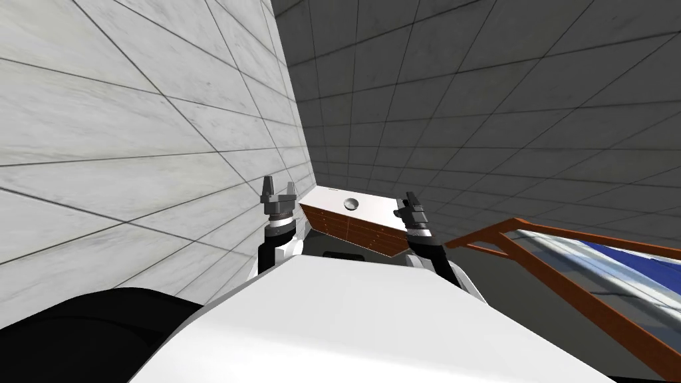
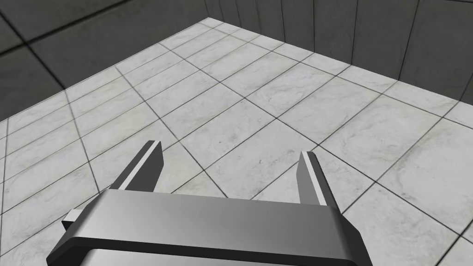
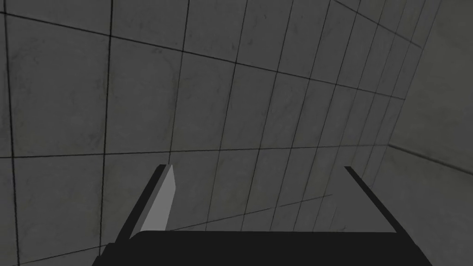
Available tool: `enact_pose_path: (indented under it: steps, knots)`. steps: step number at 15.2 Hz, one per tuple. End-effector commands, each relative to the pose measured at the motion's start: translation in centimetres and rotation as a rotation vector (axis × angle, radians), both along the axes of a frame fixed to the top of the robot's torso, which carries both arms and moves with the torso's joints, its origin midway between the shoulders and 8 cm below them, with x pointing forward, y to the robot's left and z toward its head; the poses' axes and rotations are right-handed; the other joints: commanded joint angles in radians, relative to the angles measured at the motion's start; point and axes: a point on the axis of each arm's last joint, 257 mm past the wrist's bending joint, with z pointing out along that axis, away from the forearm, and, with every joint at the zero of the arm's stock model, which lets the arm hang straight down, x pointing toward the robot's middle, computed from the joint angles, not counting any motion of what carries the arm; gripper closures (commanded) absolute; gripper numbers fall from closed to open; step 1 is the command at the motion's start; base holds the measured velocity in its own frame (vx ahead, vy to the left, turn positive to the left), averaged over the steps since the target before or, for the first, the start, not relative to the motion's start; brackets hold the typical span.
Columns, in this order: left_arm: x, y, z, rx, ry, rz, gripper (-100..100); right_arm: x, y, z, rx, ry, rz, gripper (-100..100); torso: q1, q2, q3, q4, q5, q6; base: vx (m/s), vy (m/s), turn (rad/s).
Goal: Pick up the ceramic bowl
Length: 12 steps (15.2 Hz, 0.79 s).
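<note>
The bowl sits on the white top of the desk, which stands in the wall corner. The left end effector is being held released off the desk's left edge. The right end effector is being held released at its right edge.

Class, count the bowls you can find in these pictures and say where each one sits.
1. A small grey bowl sits on the white top of the brown-fronted drawer cabinet in the room's corner, ahead of the robot. Any inside the drawers would be hidden.
</note>
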Motion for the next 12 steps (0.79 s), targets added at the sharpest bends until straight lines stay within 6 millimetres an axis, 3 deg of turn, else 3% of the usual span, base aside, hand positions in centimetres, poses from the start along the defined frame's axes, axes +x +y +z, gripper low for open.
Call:
enact_pose_path:
  steps: [1, 2, 3, 4, 5, 6, 7, 8, 9, 10, 12]
  knots:
    - [0.0, 0.0, 0.0, 0.0, 0.0, 0.0, 0, 0.1, -0.1, -1.1, -0.042, 0.037, -0.003, -100, 0.0, 0.0, 0.0, 0.0, 0.0, 0.0, 0.01, 0.035, 0.117]
    - [0.0, 0.0, 0.0, 0.0, 0.0, 0.0, 0, 0.2, -0.3, -2.7, -0.093, 0.085, -0.008, -100, 0.0, 0.0, 0.0, 0.0, 0.0, 0.0, 0.015, 0.044, 0.174]
    - [0.0, 0.0, 0.0, 0.0, 0.0, 0.0, 0, 0.2, -0.3, -2.7, -0.097, 0.086, -0.006, -100, 0.0, 0.0, 0.0, 0.0, 0.0, 0.0, 0.017, 0.044, 0.154]
    - [0.0, 0.0, 0.0, 0.0, 0.0, 0.0, 0, 0.2, -0.6, -4.5, -0.146, 0.136, -0.013, -100, 0.0, 0.0, 0.0, 0.0, 0.0, 0.0, 0.013, 0.05, 0.192]
    - [0.0, 0.0, 0.0, 0.0, 0.0, 0.0, 0, 0.2, -0.5, -4.5, -0.155, 0.138, -0.008, -100, 0.001, 0.0, 0.0, 0.0, 0.0, 0.0, 0.014, 0.045, 0.151]
    - [0.0, 0.0, 0.0, 0.0, 0.0, 0.0, 0, 0.2, -1.0, -6.4, -0.201, 0.19, -0.018, -100, 0.001, 0.0, 0.0, 0.0, 0.0, 0.0, 0.02, 0.055, 0.191]
    - [0.0, 0.0, 0.0, 0.0, 0.0, 0.0, 0, 0.2, -0.9, -6.4, -0.216, 0.192, -0.01, -100, 0.001, 0.0, 0.0, 0.0, 0.0, 0.0, 0.019, 0.048, 0.158]
    - [0.0, 0.0, 0.0, 0.0, 0.0, 0.0, 0, 0.0, -1.5, -8.4, -0.263, 0.245, -0.021, -100, 0.001, 0.0, 0.0, 0.0, 0.0, 0.0, 0.024, 0.054, 0.202]
    - [0.0, 0.0, 0.0, 0.0, 0.0, 0.0, 0, 0.0, -1.4, -8.4, -0.279, 0.248, -0.012, -100, 0.001, -0.001, 0.0, 0.0, 0.0, 0.0, 0.026, 0.05, 0.169]
    - [0.0, 0.0, 0.0, 0.0, 0.0, 0.0, 0, -0.3, -2.0, -10.4, -0.33, 0.302, -0.021, -100, 0.001, -0.001, -0.001, 0.0, 0.0, 0.0, 0.029, 0.045, 0.206]
    - [0.0, 0.0, 0.0, 0.0, 0.0, 0.0, 0, -0.3, -1.9, -10.4, -0.345, 0.304, -0.012, -100, 0.001, -0.001, -0.001, 0.0, 0.0, 0.0, 0.025, 0.038, 0.12]
